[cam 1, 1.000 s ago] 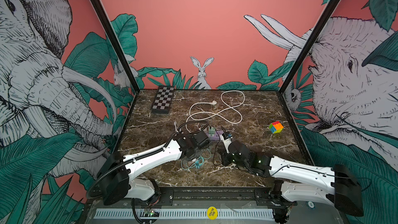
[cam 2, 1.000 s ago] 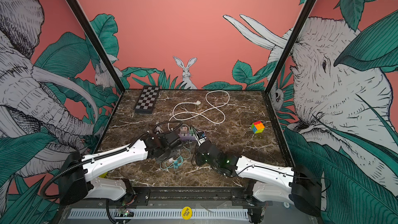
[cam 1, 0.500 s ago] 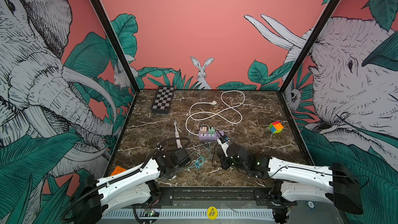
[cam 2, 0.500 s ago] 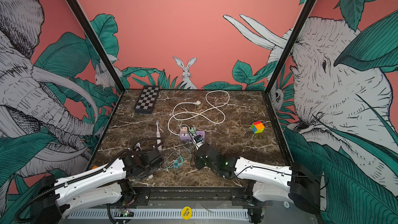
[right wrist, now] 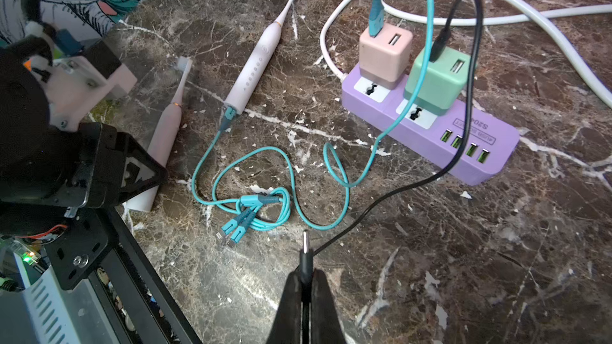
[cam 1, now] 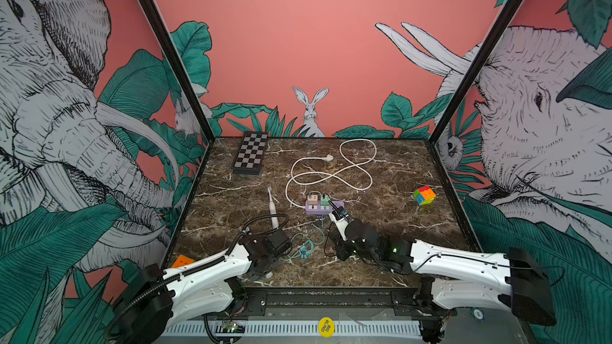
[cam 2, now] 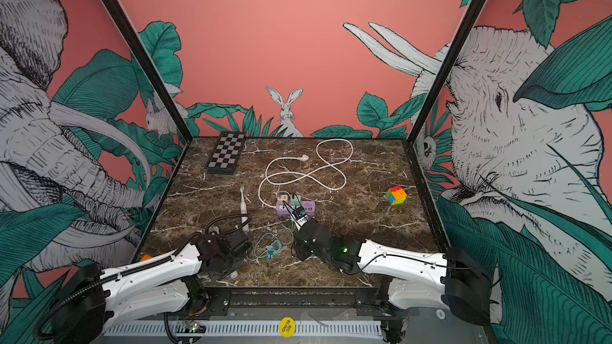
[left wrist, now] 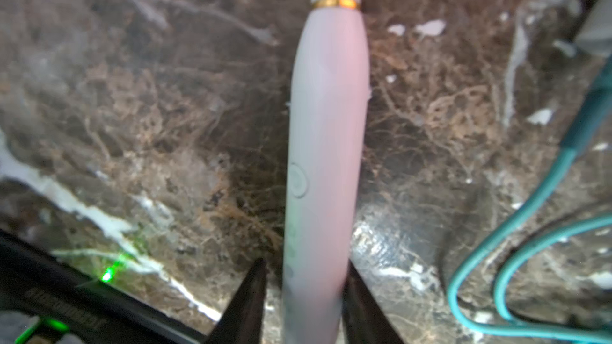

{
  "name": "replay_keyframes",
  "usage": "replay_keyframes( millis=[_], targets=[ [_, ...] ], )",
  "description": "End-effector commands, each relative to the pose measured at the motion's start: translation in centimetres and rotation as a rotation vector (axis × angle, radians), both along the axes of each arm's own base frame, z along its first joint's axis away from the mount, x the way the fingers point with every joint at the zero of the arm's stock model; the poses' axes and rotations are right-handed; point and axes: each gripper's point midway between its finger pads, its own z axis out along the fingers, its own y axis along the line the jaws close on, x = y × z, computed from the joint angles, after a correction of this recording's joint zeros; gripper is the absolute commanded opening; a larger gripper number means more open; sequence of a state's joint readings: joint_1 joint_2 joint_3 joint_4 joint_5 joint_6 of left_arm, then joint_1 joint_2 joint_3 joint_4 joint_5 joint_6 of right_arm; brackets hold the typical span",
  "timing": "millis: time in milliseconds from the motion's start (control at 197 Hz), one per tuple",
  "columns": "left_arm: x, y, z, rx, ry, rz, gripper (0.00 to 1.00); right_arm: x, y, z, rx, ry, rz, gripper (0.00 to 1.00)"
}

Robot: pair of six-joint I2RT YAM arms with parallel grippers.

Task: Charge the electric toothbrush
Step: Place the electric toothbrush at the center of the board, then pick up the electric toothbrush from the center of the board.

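Glossy marble-look tabletop (cam 1: 397,226) — matt plastic pink toothbrush (left wrist: 328,127) (shiny gilt band (left wrist: 335,2)).
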State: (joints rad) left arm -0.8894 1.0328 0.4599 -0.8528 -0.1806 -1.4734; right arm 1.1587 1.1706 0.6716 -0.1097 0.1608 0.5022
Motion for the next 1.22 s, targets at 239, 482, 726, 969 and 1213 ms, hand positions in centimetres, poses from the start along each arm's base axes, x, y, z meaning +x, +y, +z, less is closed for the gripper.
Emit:
replay_keyframes(
  millis=[239, 482, 726, 969, 1213],
  targets=[
    [2.1, 1.3, 0.0, 0.011, -0.019, 0.001, 0.7, 0.1, 1.2, 1.1, 0.013, -0.025, 0.031, 0.0],
    [4.4, 1.2, -0.3, 0.035, 0.001, -0.031, 0.52, -0.1, 1.4, 1.0, 0.008, -0.027, 0.037, 0.0],
    [4.2, 0.4, -1.9, 0.02, 0.052, -0.044, 0.36, -0.2, 1.3, 0.8, 0.007, -0.026, 0.035, 0.0],
    [3.1, 0.2, -3.4, -0.012, 0.087, -0.05, 0.26, -0.2, 1.5, 0.7, 0.007, -0.03, 0.04, 0.0],
    [3.3, 0.5, -2.1, 0.012, 0.09, -0.06, 0.0, -0.7, 2.4, 1.0, 0.039, -0.023, 0.085, 0.0]
  ],
)
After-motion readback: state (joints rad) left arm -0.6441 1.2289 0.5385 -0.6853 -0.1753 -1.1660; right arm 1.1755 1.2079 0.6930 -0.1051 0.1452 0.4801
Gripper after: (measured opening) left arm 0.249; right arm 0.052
